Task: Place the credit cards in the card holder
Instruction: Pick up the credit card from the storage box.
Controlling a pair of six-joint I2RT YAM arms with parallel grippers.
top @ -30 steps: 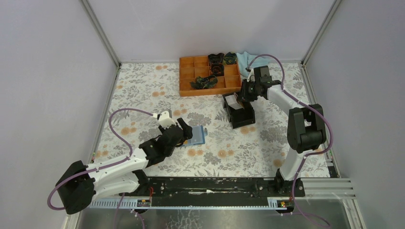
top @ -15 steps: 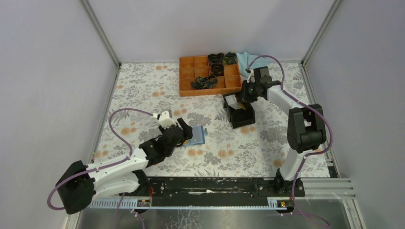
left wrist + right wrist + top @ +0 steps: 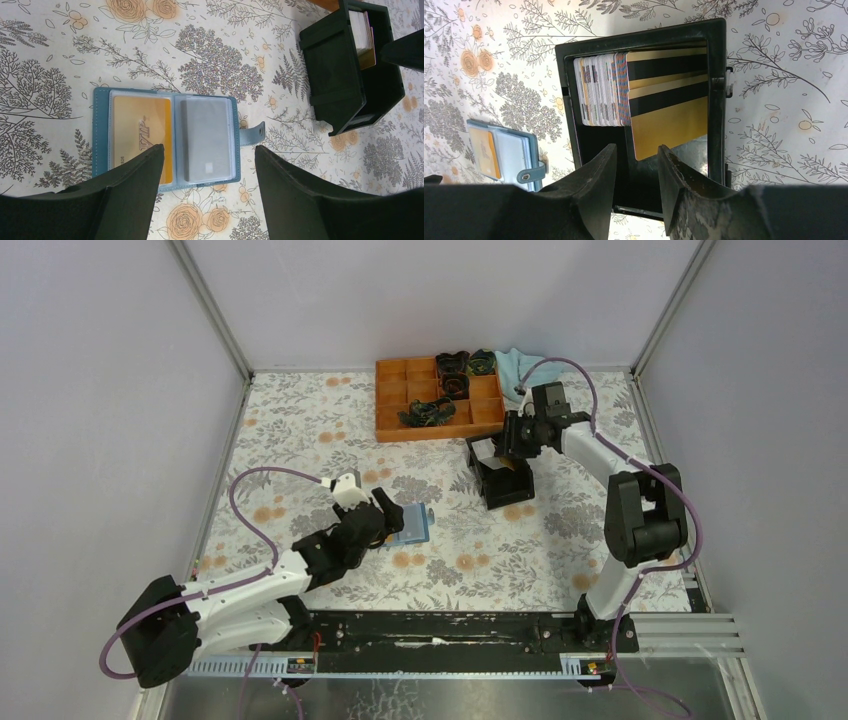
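Left gripper (image 3: 209, 150) spread wide, empty, above open card holder (image 3: 172, 130); right gripper (image 3: 636, 150) parted, empty, above black box (image 3: 716, 100) of credit cards (image 3: 664, 120).

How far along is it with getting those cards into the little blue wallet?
One orange card sits in the open card holder; its other sleeve looks empty. Nothing is held: the left gripper hovers open above the holder, the right gripper open over the black box. The stack of cards there is left to move.

Bright even light; soft shadows; sharp focus.
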